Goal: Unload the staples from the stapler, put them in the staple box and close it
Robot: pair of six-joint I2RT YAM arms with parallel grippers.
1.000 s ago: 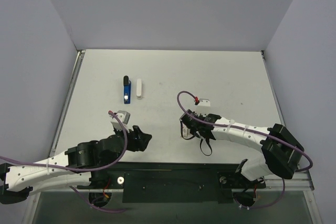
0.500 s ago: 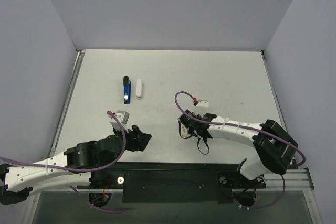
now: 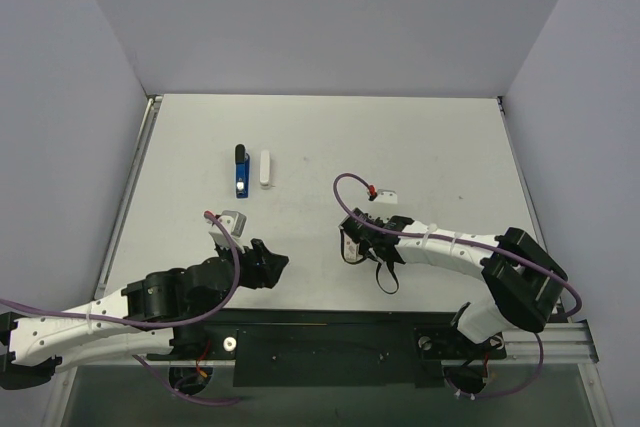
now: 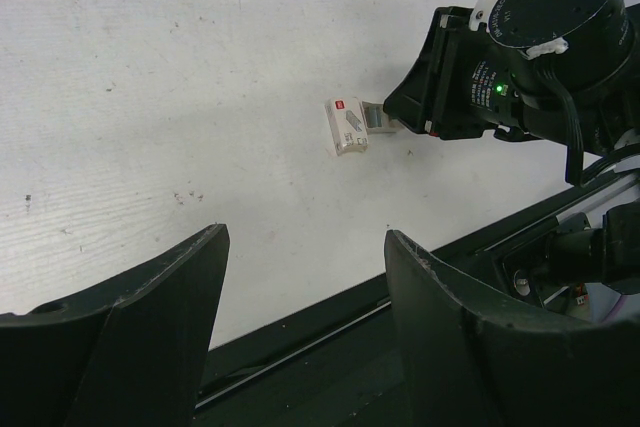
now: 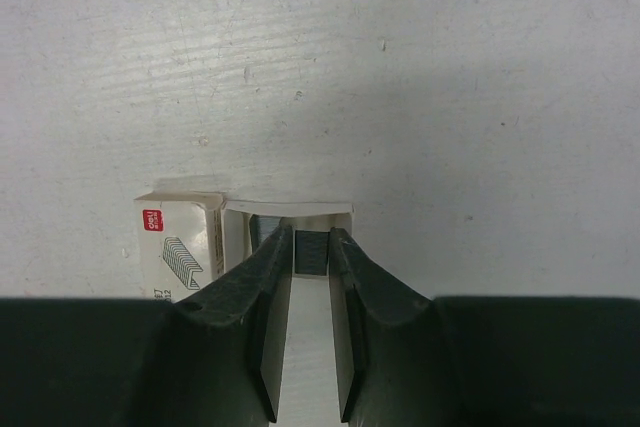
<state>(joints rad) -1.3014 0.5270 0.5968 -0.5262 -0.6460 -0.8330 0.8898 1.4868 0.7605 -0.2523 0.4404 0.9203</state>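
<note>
The blue stapler (image 3: 240, 172) with its black end lies at the table's far left, away from both grippers. A small white staple box (image 5: 180, 247) lies with its tray pulled out; it also shows in the left wrist view (image 4: 345, 127). My right gripper (image 5: 311, 235) reaches into that tray, its jaws closed narrowly on a grey strip of staples (image 5: 312, 255). In the top view the right gripper (image 3: 350, 245) is at the table's near middle. My left gripper (image 3: 275, 265) hovers open and empty near the front edge, and it also shows in the left wrist view (image 4: 305, 235).
A small white bar (image 3: 265, 167) lies just right of the stapler. The black front rail (image 3: 330, 332) runs along the near edge under both arms. The right arm's purple cable (image 3: 345, 187) loops above its wrist.
The right arm has shifted slightly left toward the staple box since one second ago, then held still. The left arm, stapler and white bar have not moved.
</note>
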